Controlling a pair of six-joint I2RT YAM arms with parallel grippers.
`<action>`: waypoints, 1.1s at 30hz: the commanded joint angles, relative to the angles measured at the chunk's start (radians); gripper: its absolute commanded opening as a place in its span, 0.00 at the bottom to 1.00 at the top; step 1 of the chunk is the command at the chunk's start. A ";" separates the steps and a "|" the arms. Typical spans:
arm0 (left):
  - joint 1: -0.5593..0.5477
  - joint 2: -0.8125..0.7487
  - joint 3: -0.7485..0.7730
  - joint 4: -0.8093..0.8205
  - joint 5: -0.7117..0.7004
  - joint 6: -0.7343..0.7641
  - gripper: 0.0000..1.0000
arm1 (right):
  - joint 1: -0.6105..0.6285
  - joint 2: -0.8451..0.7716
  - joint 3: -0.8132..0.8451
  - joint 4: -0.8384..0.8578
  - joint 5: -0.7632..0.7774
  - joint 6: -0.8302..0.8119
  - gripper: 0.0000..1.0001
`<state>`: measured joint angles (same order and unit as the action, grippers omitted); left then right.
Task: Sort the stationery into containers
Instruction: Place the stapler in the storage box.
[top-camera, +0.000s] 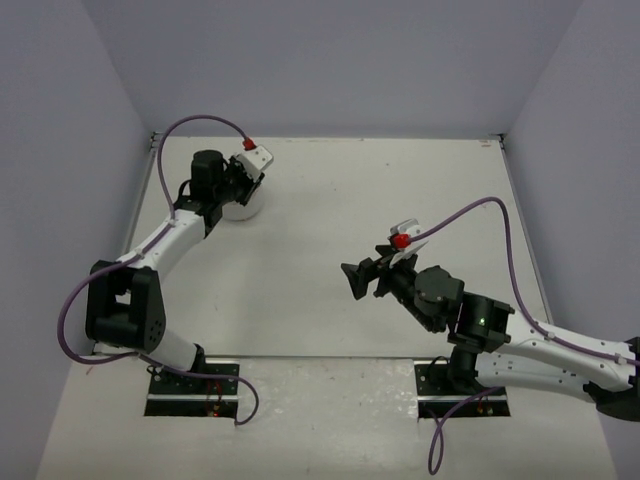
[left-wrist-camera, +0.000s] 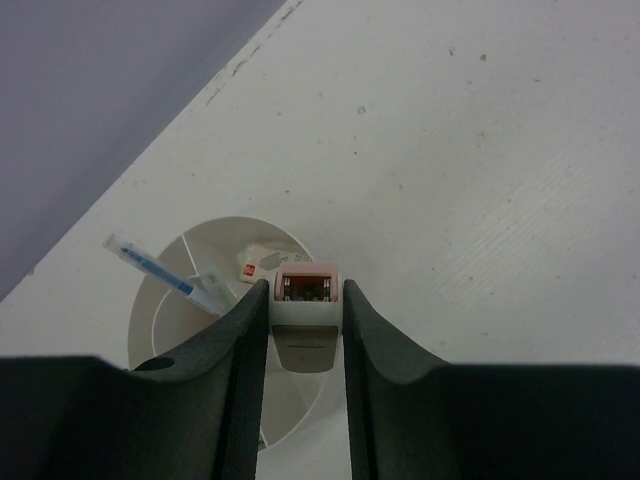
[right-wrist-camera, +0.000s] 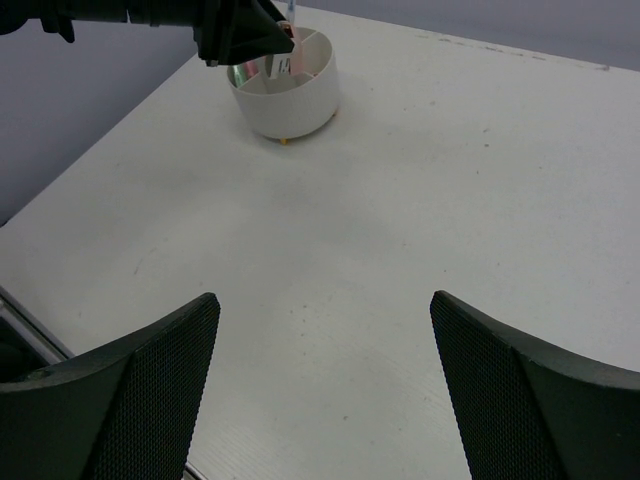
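left claw (left-wrist-camera: 306, 292) gripping pink-white eraser (left-wrist-camera: 305, 312), divided dish (left-wrist-camera: 160, 305)

The left gripper (top-camera: 240, 190) is covering most of the white dish (top-camera: 249, 211) in the top view, leaving only a sliver of wall showing. In the left wrist view its fingers (left-wrist-camera: 240, 350) are hiding the dish's near half, and the print on the pinched eraser (left-wrist-camera: 304, 287) is showing too small to read. The right arm (top-camera: 560, 345) is running off the top view's right edge.
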<state>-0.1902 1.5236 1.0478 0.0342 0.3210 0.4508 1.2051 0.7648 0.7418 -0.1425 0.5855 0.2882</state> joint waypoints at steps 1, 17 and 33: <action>0.006 0.003 0.022 0.075 0.060 0.130 0.00 | -0.003 -0.016 -0.013 0.016 0.004 0.013 0.88; 0.038 0.046 0.023 0.074 0.023 0.205 0.00 | -0.004 -0.001 -0.013 0.033 -0.041 0.004 0.89; 0.057 0.037 -0.090 0.204 -0.075 0.150 0.78 | -0.002 0.008 -0.013 0.034 -0.044 0.000 0.88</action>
<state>-0.1505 1.5935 0.9795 0.1198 0.3010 0.6111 1.2041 0.7728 0.7320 -0.1421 0.5537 0.2878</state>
